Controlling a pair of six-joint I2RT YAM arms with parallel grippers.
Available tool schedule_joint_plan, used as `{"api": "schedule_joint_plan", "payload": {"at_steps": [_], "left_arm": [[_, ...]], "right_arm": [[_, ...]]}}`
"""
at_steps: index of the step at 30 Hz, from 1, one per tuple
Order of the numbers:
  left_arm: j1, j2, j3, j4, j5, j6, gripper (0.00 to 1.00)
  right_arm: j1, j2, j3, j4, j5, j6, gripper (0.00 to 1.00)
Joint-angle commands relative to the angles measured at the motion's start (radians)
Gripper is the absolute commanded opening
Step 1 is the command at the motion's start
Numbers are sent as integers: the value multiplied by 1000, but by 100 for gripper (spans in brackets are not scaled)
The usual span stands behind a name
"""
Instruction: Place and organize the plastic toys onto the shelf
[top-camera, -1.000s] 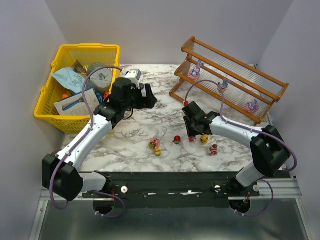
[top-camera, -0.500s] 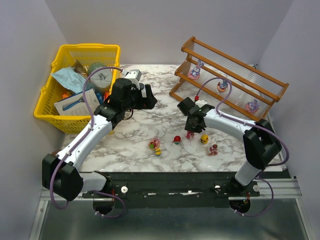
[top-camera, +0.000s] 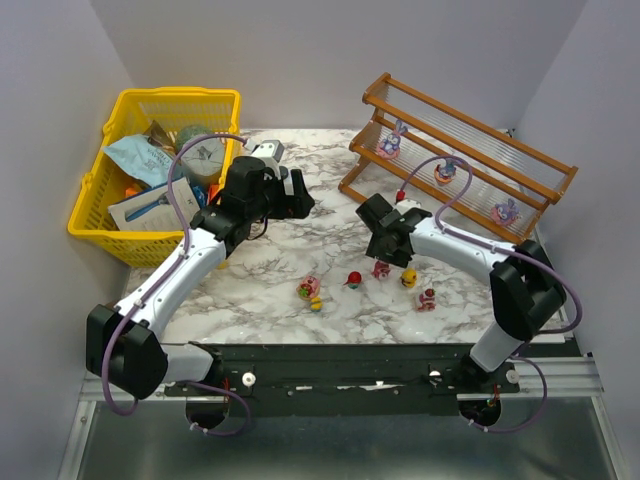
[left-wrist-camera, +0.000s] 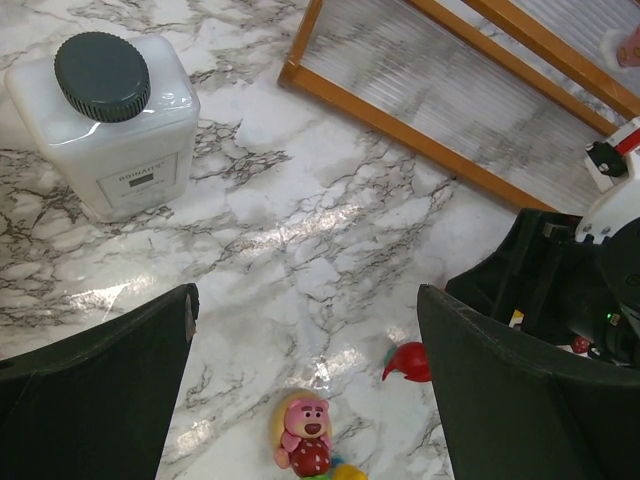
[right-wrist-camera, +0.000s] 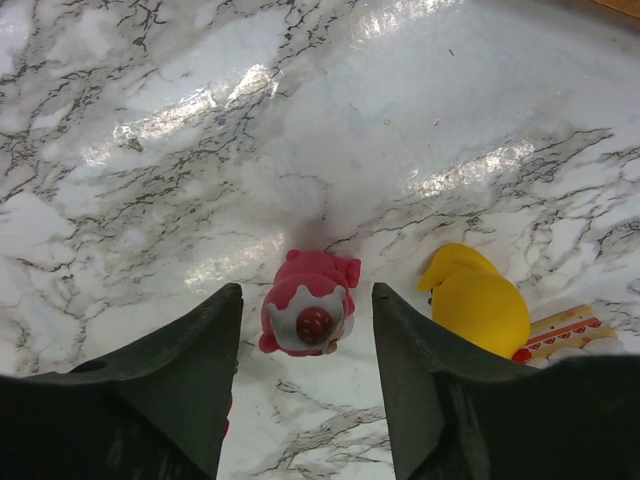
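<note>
Swings right gripper (right-wrist-camera: 307, 295) back over pink figure (right-wrist-camera: 307, 318), lower centre; straddles it, spread wide, empty. Retreat next. Leaves left gripper (left-wrist-camera: 307, 300) agape.

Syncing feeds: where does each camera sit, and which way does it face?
Top: above, behind the bases, looking down at table; left arm, right arm show.
Left wrist: looks forward-down at bottle, shelf; its fingers frame the bottom.
Right wrist: looks down at pink toy between its fingers.
Shared: top also shows that toy, bottle, shelf.
</note>
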Motion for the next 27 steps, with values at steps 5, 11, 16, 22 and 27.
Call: {"api": "schedule_joint_plan", "payload": {"at_steps": [5, 11, 16, 22, 27], "left_arm": [[-2, 9, -31, 19, 31, -21, 99], [-74, 14, -62, 53, -25, -93, 99], [-270, 92, -40, 76, -205, -186, 99], [-433, 256, 13, 111, -326, -341, 98], [-517, 408, 148, 71, -444, -364, 95]], "right_arm": [[2, -82, 65, -23, 4, 2, 66], [2, -194, 105, -118, 20, -45, 66], [0, -304, 151, -239, 72, -47, 69], [-16, -468, 163, -348, 119, -56, 72], [-29, -534, 123, -413, 99, -48, 73]]}}
